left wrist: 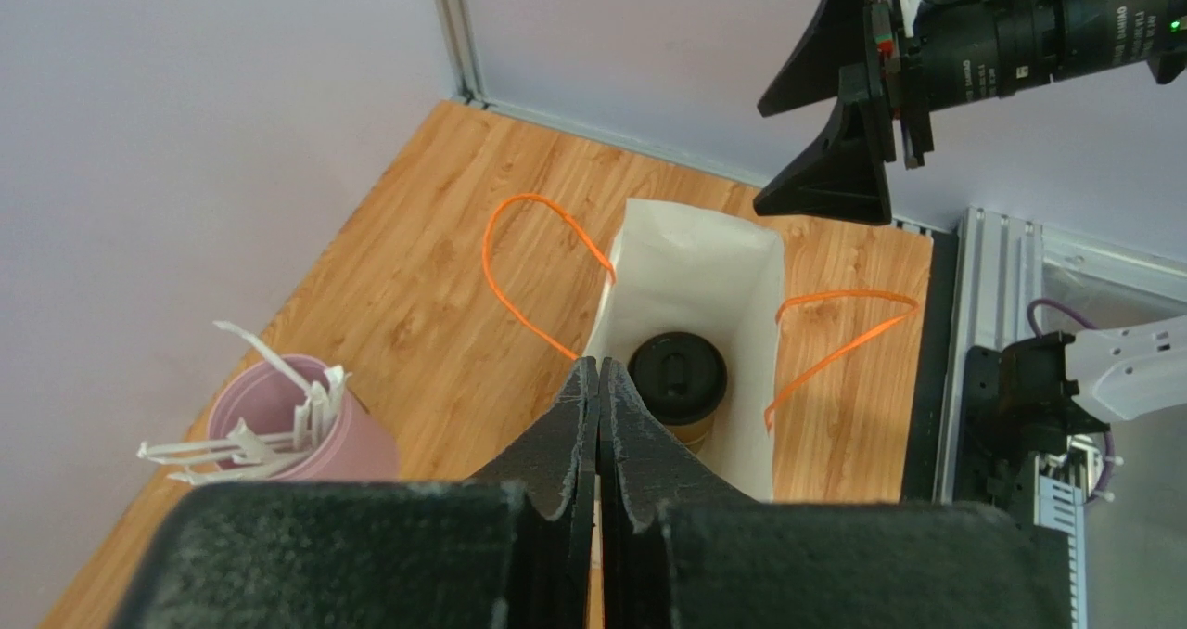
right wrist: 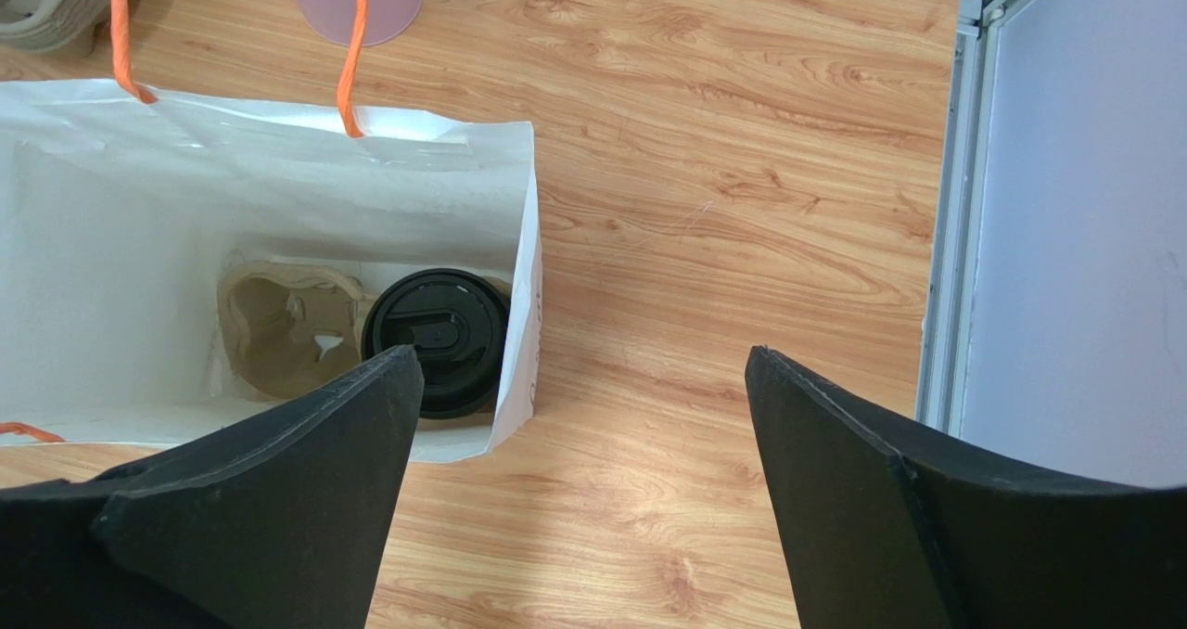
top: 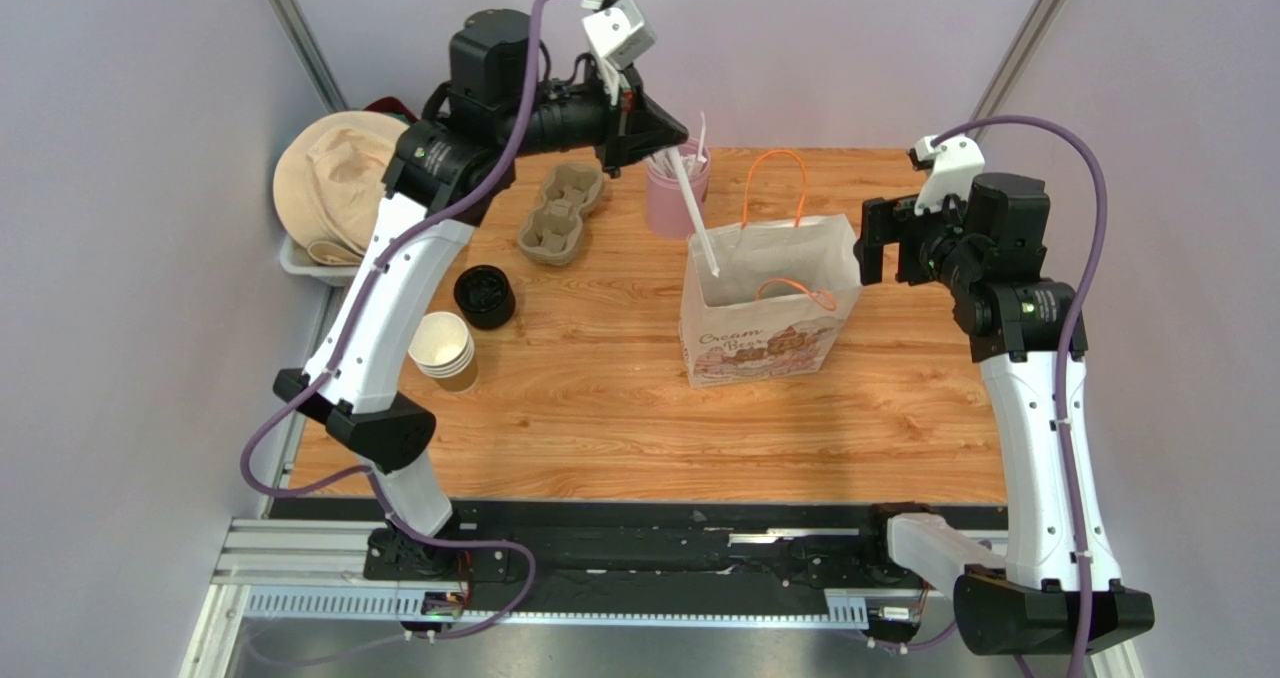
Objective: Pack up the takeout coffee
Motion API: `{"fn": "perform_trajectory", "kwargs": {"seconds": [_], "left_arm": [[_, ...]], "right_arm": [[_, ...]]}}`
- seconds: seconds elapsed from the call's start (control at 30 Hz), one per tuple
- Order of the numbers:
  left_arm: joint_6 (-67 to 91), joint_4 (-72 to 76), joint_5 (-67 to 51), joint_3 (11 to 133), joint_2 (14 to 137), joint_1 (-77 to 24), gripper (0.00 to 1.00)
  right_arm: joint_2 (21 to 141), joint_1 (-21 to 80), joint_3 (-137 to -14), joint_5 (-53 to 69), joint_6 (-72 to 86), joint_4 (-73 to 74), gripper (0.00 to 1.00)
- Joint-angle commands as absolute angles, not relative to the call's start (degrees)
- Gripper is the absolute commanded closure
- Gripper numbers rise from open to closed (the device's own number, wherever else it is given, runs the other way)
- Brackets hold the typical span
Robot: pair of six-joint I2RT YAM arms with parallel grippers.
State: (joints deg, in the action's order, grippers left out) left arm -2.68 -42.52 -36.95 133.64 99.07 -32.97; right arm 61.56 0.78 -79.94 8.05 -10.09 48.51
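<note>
The takeout coffee, a brown kraft cup (left wrist: 683,429) under a black lid (right wrist: 435,340), stands inside the white paper bag (top: 759,333) with orange handles, in one cell of a pulp cup carrier (right wrist: 279,326). My left gripper (top: 673,138) hangs above the bag's far left corner, with the jaws pressed together (left wrist: 599,365). In the top view a white stick (top: 696,213) runs from its tips down towards the bag mouth. My right gripper (top: 887,243) is open and empty (right wrist: 583,358), just right of the bag and above the table.
A pink cup of white sticks (top: 676,191) stands behind the bag (left wrist: 286,427). Pulp carriers (top: 559,210), a black lid (top: 484,296) and a stack of paper cups (top: 443,348) sit at the left. A beige cloth in a bin (top: 338,183) lies at the far left.
</note>
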Motion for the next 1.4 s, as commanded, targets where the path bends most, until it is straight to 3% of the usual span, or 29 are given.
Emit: {"fn": "perform_trajectory", "kwargs": {"seconds": [0.0, 0.43, 0.8, 0.83, 1.0, 1.33, 1.37], "left_arm": [[-3.6, -41.22, -33.67, 134.03, 100.71, -35.15, 1.0], [-7.12, -37.8, -27.69, 120.69, 103.27, -39.9, 1.0], [-4.66, -34.54, -26.63, 117.95, 104.94, -40.43, 0.99], [-4.4, -34.54, -26.89, 117.78, 104.85, -40.52, 0.96], [-4.57, -34.28, -27.42, 116.46, 103.98, -40.52, 0.6], [-8.78, -39.37, -24.87, 116.89, 97.31, -39.29, 0.19], [-8.79, -39.81, -24.61, 116.81, 96.42, -38.07, 0.05]], "right_arm": [[59.59, 0.61, -79.37, 9.58, -9.67, 46.14, 0.08], [58.45, 0.61, -78.31, 10.28, -10.9, 46.14, 0.07], [58.18, 0.53, -77.78, 11.34, -10.81, 45.7, 0.07], [58.1, 0.53, -77.78, 11.42, -10.72, 45.62, 0.07], [58.01, 0.61, -77.78, 11.95, -10.81, 45.88, 0.07], [60.55, 0.53, -83.84, 17.39, -13.36, 52.11, 0.02], [60.99, 0.61, -84.46, 18.19, -13.79, 53.95, 0.01]]}}
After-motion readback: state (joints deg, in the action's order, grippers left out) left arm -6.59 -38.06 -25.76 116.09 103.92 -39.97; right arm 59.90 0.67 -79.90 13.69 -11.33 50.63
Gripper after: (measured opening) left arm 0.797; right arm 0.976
